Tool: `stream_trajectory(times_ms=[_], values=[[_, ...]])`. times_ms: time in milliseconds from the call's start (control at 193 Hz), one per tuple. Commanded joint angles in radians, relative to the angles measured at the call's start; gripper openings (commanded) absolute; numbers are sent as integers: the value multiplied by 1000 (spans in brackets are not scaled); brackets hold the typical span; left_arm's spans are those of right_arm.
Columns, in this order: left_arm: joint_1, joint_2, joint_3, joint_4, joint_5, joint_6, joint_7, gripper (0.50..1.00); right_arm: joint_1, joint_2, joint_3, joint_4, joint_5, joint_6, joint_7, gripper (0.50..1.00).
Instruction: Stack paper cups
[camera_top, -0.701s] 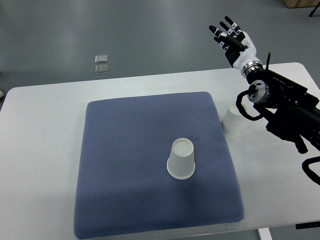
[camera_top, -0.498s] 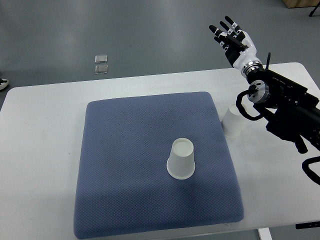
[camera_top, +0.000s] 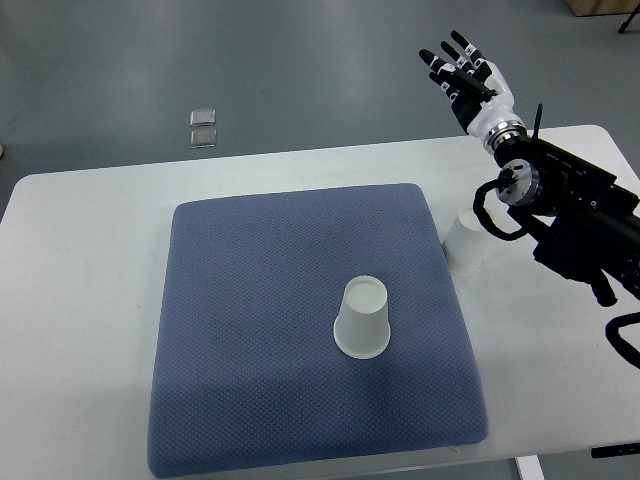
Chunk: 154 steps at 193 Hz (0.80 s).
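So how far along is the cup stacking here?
Nothing is stacked. One paper cup sits upside down on the blue mat; the second cup stands apart on the white table, beside the mat's right edge. The right robot hand is open, raised beyond the table's far edge, holding nothing. Both grasping and stacking remain.

A pad (camera_top: 300, 320) lies on the table (camera_top: 80, 300), covering most of its middle. One paper cup (camera_top: 362, 318) stands upside down on the pad, right of the pad's centre and toward its near edge; a second cup (camera_top: 464, 243) stands on the bare table just beside the pad's right edge, partly under the right arm (camera_top: 570, 215). The right hand (camera_top: 465, 75) is beyond the table's far edge, over the floor, where two small tiles (camera_top: 203, 128) lie well to the left.
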Motion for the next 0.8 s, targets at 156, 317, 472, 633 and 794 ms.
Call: stream_trajectory(times_ms=[156, 317, 472, 633, 794], values=[[0, 0, 1, -2, 0, 0, 0, 1000, -2, 1, 0, 0, -1, -2, 0, 915], [0, 0, 1, -1, 0, 0, 0, 1000, -3, 4, 1, 0, -1, -17, 0, 915], [0, 0, 1, -1, 0, 0, 0, 1000, -2, 4, -5, 0, -1, -17, -2, 915], [8, 0, 1, 1, 0, 0, 0, 1000, -3, -8, -15, 17, 1, -15, -6, 915], [8, 0, 1, -1, 0, 0, 0, 1000, 11, -42, -26, 18, -50, -8, -11, 915]])
